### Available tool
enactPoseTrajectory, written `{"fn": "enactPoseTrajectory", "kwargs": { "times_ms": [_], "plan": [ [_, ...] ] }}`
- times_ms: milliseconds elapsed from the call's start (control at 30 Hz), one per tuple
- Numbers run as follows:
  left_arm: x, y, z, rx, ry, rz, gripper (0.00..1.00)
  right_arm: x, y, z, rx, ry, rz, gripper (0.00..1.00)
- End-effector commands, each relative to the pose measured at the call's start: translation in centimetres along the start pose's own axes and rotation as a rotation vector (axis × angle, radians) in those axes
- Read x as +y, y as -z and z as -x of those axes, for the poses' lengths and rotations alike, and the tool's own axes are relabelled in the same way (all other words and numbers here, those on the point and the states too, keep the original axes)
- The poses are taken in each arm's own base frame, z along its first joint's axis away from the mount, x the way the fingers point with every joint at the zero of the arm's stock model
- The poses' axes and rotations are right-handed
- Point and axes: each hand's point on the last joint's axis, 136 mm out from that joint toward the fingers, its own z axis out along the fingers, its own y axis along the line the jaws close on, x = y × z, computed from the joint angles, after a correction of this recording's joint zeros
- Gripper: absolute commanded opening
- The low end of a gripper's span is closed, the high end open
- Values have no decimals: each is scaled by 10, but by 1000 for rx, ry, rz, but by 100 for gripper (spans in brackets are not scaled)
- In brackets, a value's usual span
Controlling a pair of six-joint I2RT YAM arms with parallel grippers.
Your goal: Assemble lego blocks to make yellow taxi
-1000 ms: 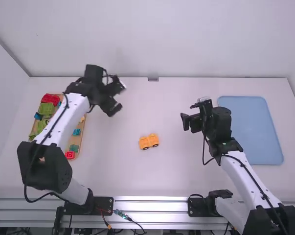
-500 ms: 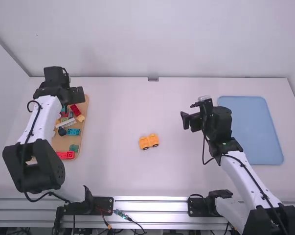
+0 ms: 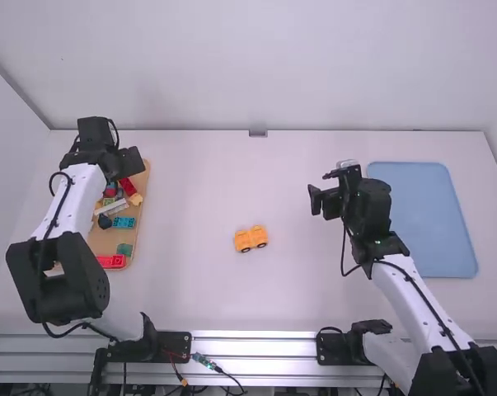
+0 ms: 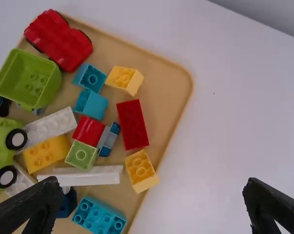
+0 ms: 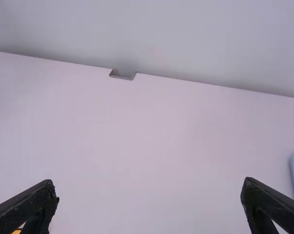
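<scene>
Yellow car point(image 3: 250, 238): on the table near the middle, upright on its wheels, well apart from both trays. Sensible spot, I think: both arms should reach it and there's room to press parts on from above.

Parts are in the tan tray point(image 3: 104, 239) on the left arm's side. In the left wrist view: stubby yellow block point(image 4: 141, 170) at the rim, studs showing, just beside the long red block point(image 4: 132, 124); can't tell if they touch. Second small yellow block point(image 4: 124, 79) sits past the red block's other end. Wider yellow block point(image 4: 46, 154) is hemmed in by white pieces, so probably the harder grab.

Left gripper point(image 4: 150, 184): over the tray side, fingers wide apart, nothing held. Reads as lining up for a part; which one, can't say. The spread should let the fingers straddle a block, but near the rim one could catch the tray or nudge a neighbour. Should narrow and square up first.

Right gripper point(image 5: 149, 184): between the car and the blue tray point(image 3: 423, 219), fingers also wide, empty. Probably parked there to steady the car for pressing without crowding the pick.
</scene>
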Motion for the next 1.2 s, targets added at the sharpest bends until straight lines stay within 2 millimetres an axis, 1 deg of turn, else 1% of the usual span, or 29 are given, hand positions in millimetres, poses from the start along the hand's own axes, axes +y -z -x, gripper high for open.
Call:
{"fn": "enactPoseTrajectory", "kwargs": {
  "times_ms": [0,33,133,167,200,233,267,333,367,400,467,567,667,733,767,833,867,1000,1067,1167],
  "plan": [
    [5,-9,-14,62,41,18,99,-1,3,3,-16,3,-9,99],
    [4,-9,-23,96,67,25,99,-1,3,3,-15,2,-8,99],
    [5,-13,-36,142,124,42,99,0,3,3,-14,2,-7,99],
    [5,-16,-44,164,164,51,99,0,3,3,-14,2,-7,99],
    [6,-21,-56,187,222,63,99,0,3,2,-12,1,-7,99],
    [6,-21,-57,188,227,64,99,0,3,2,-12,1,-7,99],
    [4,-26,-63,190,246,62,99,-1,1,1,-10,1,-8,99],
    [-6,-38,-73,169,229,40,99,-1,-2,-2,-1,-1,-6,99],
    [-8,-40,-75,165,222,35,99,-1,-3,-2,2,-2,-7,99],
    [-16,-47,-82,146,204,23,99,-2,-6,-4,4,-1,-6,99],
    [-19,-54,-90,111,201,48,99,-3,-11,-7,12,-3,-6,99],
    [-15,-54,-92,94,247,97,99,-3,-15,-9,17,-4,-5,99],
    [-14,-52,-88,94,260,99,99,-3,-17,-12,28,-6,-4,99],
    [-4,-50,-77,82,282,111,99,-1,-18,-14,32,-6,12,99],
    [-3,-50,-76,81,282,111,99,0,-18,-14,31,-6,15,99],
    [6,-47,-69,82,300,119,99,1,-17,-13,29,-7,21,99],
    [14,-45,-68,98,318,130,99,1,-17,-13,29,-6,21,99],
    [25,-42,-71,160,354,95,99,1,-18,-13,29,-8,23,99],
    [29,-46,-73,166,363,100,99,5,-17,-13,27,-6,45,99],
    [28,-55,-78,186,365,102,99,11,-17,-12,23,-7,78,99]
  ]
}}
